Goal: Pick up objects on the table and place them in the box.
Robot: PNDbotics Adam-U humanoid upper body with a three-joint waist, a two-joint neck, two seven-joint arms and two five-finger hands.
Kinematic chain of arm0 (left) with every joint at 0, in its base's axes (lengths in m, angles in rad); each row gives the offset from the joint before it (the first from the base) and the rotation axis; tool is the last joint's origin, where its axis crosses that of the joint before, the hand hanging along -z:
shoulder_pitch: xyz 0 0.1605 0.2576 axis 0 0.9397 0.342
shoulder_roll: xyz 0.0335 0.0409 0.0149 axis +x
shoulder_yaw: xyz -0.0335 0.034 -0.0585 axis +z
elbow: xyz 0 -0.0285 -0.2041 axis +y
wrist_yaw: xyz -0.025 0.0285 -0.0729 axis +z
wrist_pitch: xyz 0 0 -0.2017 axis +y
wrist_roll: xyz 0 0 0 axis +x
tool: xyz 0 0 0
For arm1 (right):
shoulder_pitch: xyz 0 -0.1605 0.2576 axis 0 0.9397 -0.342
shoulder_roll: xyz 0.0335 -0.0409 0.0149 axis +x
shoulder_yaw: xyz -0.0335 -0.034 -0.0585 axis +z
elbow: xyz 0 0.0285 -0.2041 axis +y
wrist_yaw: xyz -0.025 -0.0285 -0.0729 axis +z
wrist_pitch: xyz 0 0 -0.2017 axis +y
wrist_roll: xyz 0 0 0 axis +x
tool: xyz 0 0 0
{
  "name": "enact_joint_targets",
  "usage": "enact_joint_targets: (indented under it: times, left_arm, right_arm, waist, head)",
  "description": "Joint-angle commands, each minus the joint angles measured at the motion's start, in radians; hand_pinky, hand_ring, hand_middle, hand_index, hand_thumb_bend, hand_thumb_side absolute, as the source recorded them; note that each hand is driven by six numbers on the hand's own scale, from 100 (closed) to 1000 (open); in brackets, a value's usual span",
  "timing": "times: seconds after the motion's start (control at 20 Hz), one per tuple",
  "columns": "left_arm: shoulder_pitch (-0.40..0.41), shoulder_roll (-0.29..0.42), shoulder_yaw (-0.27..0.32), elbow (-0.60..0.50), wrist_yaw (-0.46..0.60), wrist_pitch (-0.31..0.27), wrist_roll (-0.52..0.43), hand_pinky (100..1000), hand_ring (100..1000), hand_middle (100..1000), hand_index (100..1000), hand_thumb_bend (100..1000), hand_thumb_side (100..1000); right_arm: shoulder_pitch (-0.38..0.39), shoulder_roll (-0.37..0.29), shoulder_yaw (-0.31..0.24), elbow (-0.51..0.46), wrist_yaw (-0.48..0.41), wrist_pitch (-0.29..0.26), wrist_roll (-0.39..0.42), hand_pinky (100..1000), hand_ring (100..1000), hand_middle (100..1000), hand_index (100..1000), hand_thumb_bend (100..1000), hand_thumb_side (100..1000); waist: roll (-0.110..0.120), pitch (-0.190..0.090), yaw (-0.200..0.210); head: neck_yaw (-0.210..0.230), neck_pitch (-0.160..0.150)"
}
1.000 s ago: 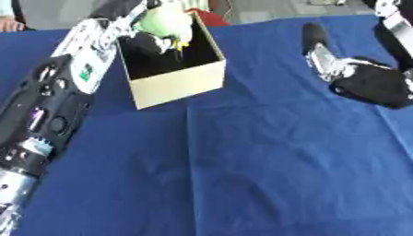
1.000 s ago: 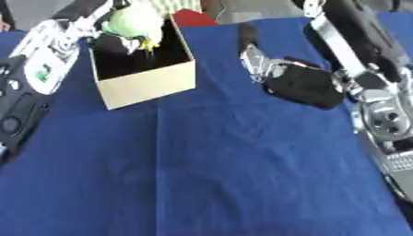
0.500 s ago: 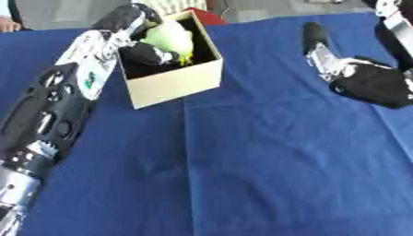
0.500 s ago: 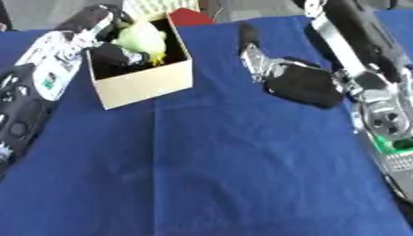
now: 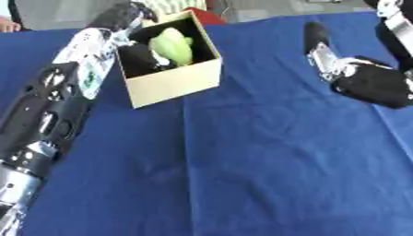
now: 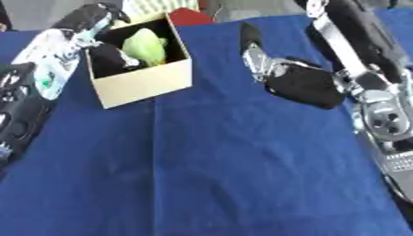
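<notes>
Bench (image 5: 266,161): blue cloth over all of it, creased, grey floor beyond the far edge.
Box (image 5: 174,83): cardboard, open, far left.
Right hand (image 6: 294,80): resting on cloth, fingers bent, holding nothing.
Left hand (image 5: 138,57): inside box; grip unclear.
Green object (image 5: 172,45): in box.

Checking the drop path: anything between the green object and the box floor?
Nothing visible. The green object is already inside the box, below the rim, with the left hand in there beside it. The floor under it is hidden. The right hand rests apart on the blue cloth.
</notes>
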Motion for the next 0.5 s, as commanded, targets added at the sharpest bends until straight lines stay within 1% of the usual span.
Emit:
enact_joint_targets:
  times: [0.05,0.15,0.25,0.5]
  left_arm:
    - [-0.022,0.027,0.012,-0.09,0.033,-0.005,0.024,596,741,772,825,683,535]
    - [-0.012,0.043,0.01,-0.171,0.072,-0.004,0.037,583,724,764,822,653,521]
    - [0.008,0.07,0.009,-0.282,0.135,0.006,0.056,572,709,760,825,650,514]
    - [0.091,0.165,0.002,-0.548,0.272,0.049,0.079,564,699,752,815,628,511]
  right_arm:
    - [-0.01,-0.012,-0.012,-0.015,0.002,0.0,-0.003,929,899,821,912,100,689]
    - [-0.009,-0.014,-0.013,-0.015,0.004,0.001,-0.002,929,900,821,912,100,688]
    - [-0.007,-0.017,-0.014,-0.015,0.006,0.002,-0.001,929,900,822,912,100,685]
    - [0.001,-0.023,-0.018,-0.015,0.012,0.002,-0.004,929,900,822,911,100,680]
  waist:
    - [-0.003,-0.034,0.003]
    - [-0.004,-0.037,0.008]
    - [-0.004,-0.039,0.015]
    - [-0.002,-0.046,0.032]
  head:
    - [-0.003,0.018]
    - [-0.005,0.026]
    - [-0.008,0.031]
    - [-0.019,0.046]
